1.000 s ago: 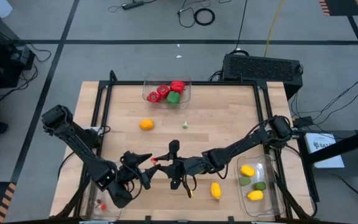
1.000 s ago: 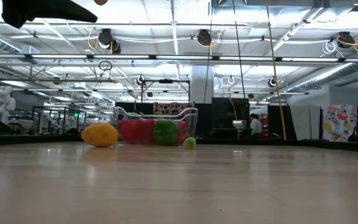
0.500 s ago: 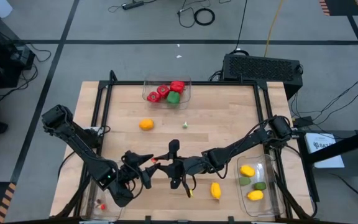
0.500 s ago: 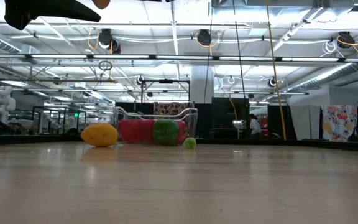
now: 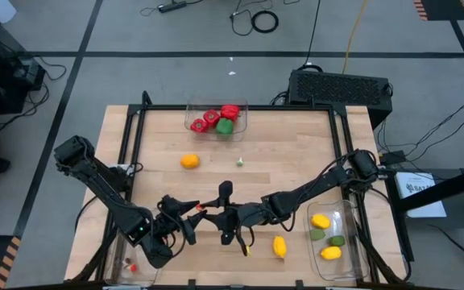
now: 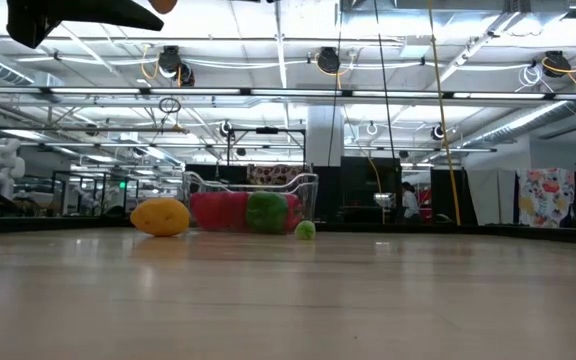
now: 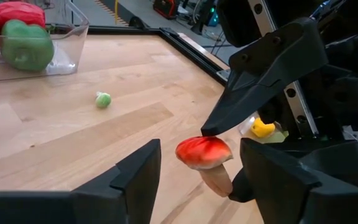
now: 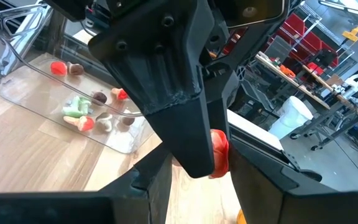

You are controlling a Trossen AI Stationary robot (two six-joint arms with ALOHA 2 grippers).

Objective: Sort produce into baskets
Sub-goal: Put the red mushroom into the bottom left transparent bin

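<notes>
A small toy mushroom [image 7: 204, 155] with a red cap and a tan stem hangs above the table's near middle, also seen as the mushroom [image 5: 200, 208] from above. My right gripper [image 5: 214, 213] comes from the right and is shut on it. My left gripper [image 7: 201, 152] comes from the left. It is open, one finger [image 7: 138, 174] on either side of the cap, each with a gap to it. In the right wrist view a left finger [image 8: 173, 93] hides most of the mushroom [image 8: 220, 152]. My right gripper pinches the mushroom between its two fingers. One fingertip [image 7: 213, 127] sits on the top of the red cap [image 7: 197, 146], and the other is at the foot of the stem [image 7: 219, 183]. The mushroom is upright and lifted clear of the table.
A clear basket [image 5: 242, 113] at the far edge holds red and green peppers. A basket [image 5: 346, 211] at the right holds lemons and limes. A basket [image 8: 17, 46] at the near left holds mushrooms. An orange [image 5: 189, 161], a small green bit [image 5: 240, 163] and a lemon [image 5: 279, 246] lie loose.
</notes>
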